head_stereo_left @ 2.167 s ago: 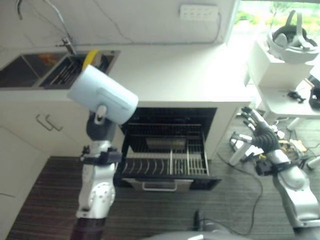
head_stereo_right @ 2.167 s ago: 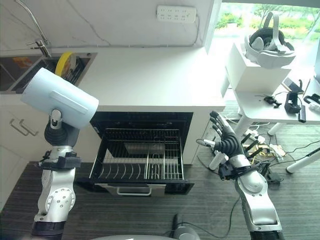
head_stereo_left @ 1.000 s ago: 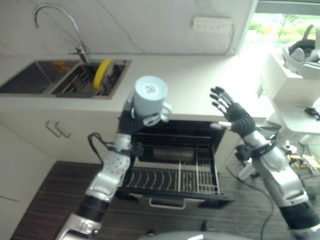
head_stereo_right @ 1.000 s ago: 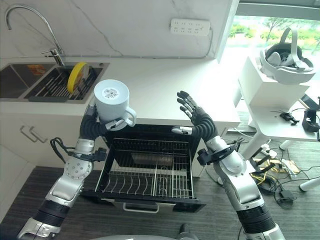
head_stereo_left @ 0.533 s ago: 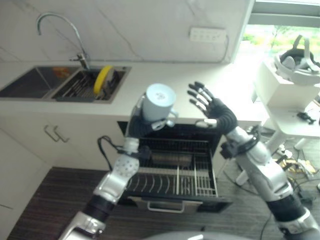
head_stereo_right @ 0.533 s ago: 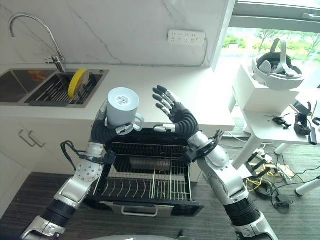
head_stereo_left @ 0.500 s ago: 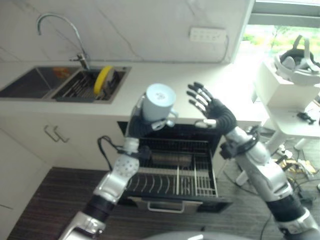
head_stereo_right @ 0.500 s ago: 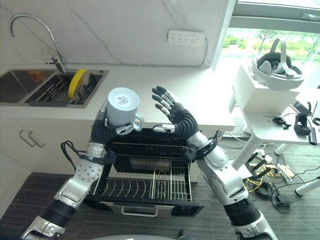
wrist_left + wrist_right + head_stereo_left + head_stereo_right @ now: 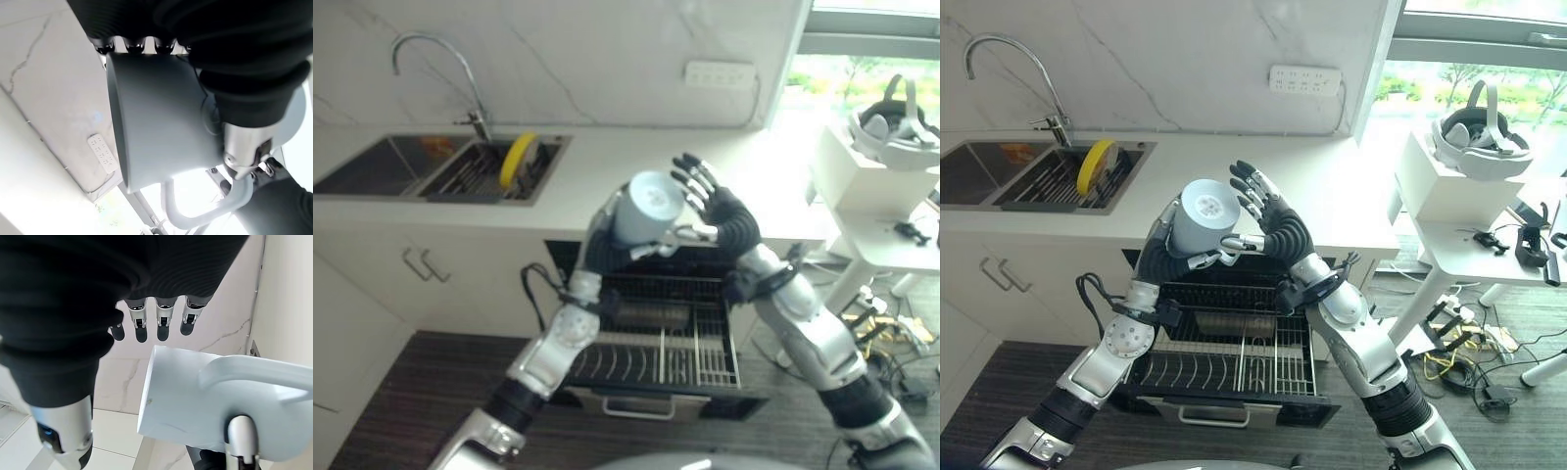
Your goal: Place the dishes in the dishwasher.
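The left hand [image 9: 1167, 257] is gripping a pale mug [image 9: 1206, 214], fingers curled round its body, holding it up in the air above the open dishwasher [image 9: 1229, 338], base toward the camera and handle [image 9: 254, 374] below. The right hand [image 9: 1273, 227] is spreading its fingers wide just beside the mug, seemingly about to take it, thumb by the handle. For a clean handover, the right hand should be closing firmly round the body before the left is letting go; the mug looks smooth and may slip. Then it should go upside down on the rack [image 9: 1263, 352]. A yellow plate [image 9: 1093, 164] is waiting in the sink [image 9: 999, 176] of the table [image 9: 1312, 186].
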Controlling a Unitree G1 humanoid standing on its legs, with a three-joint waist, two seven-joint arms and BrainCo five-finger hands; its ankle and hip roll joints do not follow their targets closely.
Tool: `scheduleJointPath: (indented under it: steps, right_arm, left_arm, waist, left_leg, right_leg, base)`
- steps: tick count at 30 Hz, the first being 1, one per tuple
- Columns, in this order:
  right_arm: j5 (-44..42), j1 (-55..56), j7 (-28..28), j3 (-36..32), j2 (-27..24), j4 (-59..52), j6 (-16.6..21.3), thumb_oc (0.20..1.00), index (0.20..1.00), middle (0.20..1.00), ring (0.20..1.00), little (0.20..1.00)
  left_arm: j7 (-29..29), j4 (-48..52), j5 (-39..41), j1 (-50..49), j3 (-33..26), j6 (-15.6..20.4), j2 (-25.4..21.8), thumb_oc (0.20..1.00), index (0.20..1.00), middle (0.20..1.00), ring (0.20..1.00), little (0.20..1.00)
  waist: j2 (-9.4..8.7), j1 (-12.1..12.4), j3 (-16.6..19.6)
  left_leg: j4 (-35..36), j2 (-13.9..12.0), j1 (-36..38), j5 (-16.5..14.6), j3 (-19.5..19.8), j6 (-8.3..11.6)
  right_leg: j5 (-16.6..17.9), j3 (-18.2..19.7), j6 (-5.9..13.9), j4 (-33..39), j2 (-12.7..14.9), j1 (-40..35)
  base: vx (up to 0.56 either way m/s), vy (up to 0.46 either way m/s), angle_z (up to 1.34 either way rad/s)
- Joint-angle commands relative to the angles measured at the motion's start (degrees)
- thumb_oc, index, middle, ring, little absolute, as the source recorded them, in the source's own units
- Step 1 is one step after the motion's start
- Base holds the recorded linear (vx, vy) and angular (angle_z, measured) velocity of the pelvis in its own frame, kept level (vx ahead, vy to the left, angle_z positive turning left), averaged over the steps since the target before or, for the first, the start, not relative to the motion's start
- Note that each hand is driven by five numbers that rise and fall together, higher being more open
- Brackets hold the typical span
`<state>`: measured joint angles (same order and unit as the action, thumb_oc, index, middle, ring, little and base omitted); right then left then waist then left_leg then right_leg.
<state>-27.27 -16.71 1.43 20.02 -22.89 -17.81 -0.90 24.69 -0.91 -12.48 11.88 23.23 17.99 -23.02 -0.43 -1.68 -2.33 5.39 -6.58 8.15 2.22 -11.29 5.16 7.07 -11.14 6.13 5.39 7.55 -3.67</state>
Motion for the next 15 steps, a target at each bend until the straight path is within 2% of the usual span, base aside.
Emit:
scheduleJointPath:
  steps: [1, 7, 15]
  right_arm:
    - [1.92, -5.38, -1.59, -0.54, 1.17, -1.15, 1.64, 1.000, 1.000, 1.000, 1.000, 1.000]
    - [2.48, -6.23, -3.29, -0.19, 1.03, -0.71, 0.68, 1.000, 1.000, 1.000, 1.000, 1.000]
    - [3.45, -6.88, -2.57, 0.70, 0.69, -0.06, 0.00, 1.000, 1.000, 1.000, 1.000, 1.000]
  left_arm:
    - [2.02, 0.38, -1.30, 8.42, 2.08, 2.95, -1.80, 0.200, 0.200, 0.200, 0.200, 0.200]
    - [2.26, 1.54, -0.87, 8.59, 3.04, 2.59, -1.98, 0.200, 0.200, 0.200, 0.200, 0.200]
    - [1.95, 2.08, -0.19, 8.67, 2.92, 2.14, -2.13, 0.200, 0.200, 0.200, 0.200, 0.200]
  waist:
    - [-1.54, 0.65, -0.31]
    - [-1.56, 0.80, -0.30]
    - [-1.59, 0.98, -0.24]
  left_leg:
    - [-0.39, 1.08, 1.23, -7.44, -0.44, -1.85]
    - [-0.39, 0.99, 1.32, -7.47, -0.36, -1.81]
    - [-0.39, 0.81, 1.33, -7.40, -0.33, -1.67]
  right_leg:
    - [-6.13, -1.65, 4.23, -0.39, 2.99, -4.65]
    - [-6.22, -1.66, 4.23, -0.39, 2.93, -4.79]
    - [-6.32, -1.84, 4.15, -0.39, 2.88, -4.93]
  base:
    - [0.00, 0.000, 0.00]
    - [0.00, 0.000, 0.00]
    - [0.00, 0.000, 0.00]
